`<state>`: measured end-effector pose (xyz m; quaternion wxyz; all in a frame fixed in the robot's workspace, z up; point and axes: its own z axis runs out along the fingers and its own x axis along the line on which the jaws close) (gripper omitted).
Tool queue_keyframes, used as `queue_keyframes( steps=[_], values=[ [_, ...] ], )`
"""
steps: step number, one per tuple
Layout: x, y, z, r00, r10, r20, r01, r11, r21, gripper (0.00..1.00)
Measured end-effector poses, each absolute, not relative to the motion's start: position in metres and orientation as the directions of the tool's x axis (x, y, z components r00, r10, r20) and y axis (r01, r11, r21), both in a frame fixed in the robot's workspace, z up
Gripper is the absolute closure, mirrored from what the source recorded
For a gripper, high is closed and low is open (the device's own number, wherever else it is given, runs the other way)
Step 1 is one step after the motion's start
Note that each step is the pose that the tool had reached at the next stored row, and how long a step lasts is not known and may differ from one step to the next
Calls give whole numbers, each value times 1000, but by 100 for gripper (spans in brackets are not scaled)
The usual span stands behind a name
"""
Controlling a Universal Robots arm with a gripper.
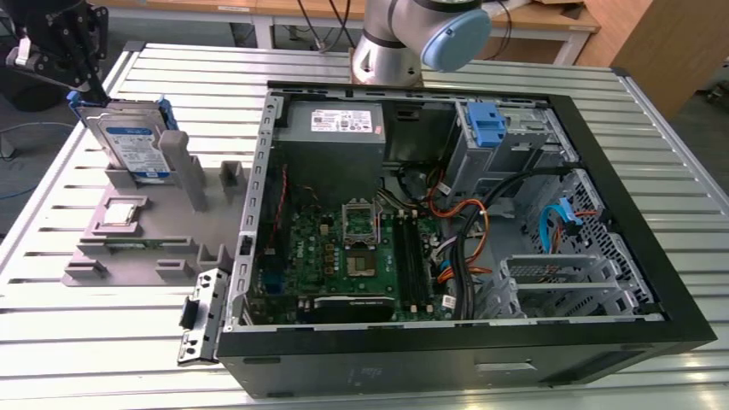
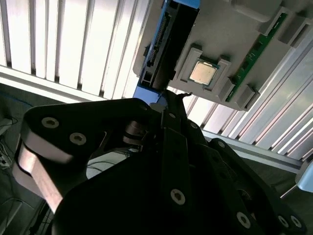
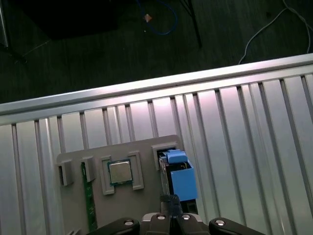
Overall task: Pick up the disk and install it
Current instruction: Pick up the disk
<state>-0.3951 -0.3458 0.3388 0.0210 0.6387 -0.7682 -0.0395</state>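
Note:
The disk, a silver drive with a white and blue label in a blue carrier, stands on edge in a slot at the back of a grey fixture at the exterior view's left. My gripper hangs just over the disk's upper far corner, at or very near the blue carrier. In both wrist views the gripper looks shut, its tips together at the end of the disk. I see nothing held between them.
The fixture also holds a processor chip and a memory stick. An open computer case lies to the exterior view's right, with a grey power supply, motherboard, cables and a drive bay with a blue latch. The slatted table ends close to the left of the fixture.

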Motion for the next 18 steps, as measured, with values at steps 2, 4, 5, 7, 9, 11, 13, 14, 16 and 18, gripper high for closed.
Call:
queue_keyframes(
  steps=[2, 4, 5, 7, 9, 11, 13, 14, 16, 18],
  values=[
    [-395, -346, 339, -183, -983, -18, -980, 181, 88, 90],
    [-395, -346, 339, -183, -983, -18, -980, 181, 88, 90],
    [-395, -346, 339, -183, -983, -18, -980, 181, 87, 90],
    [-395, -346, 339, -173, -985, -18, -981, 171, 88, 90],
    [-395, -346, 339, -148, -989, -18, -985, 146, 87, 90],
    [-395, -346, 339, -116, -993, -18, -990, 114, 87, 90],
    [-395, -346, 339, -82, -996, -18, -993, 80, 87, 90],
    [-395, -346, 339, -65, -998, -18, -994, 63, 88, 90],
    [-395, -346, 339, -30, -999, -18, -996, 28, 88, 90],
    [-395, -346, 339, -6, -1000, -18, -996, 4, 88, 90]
  ],
)
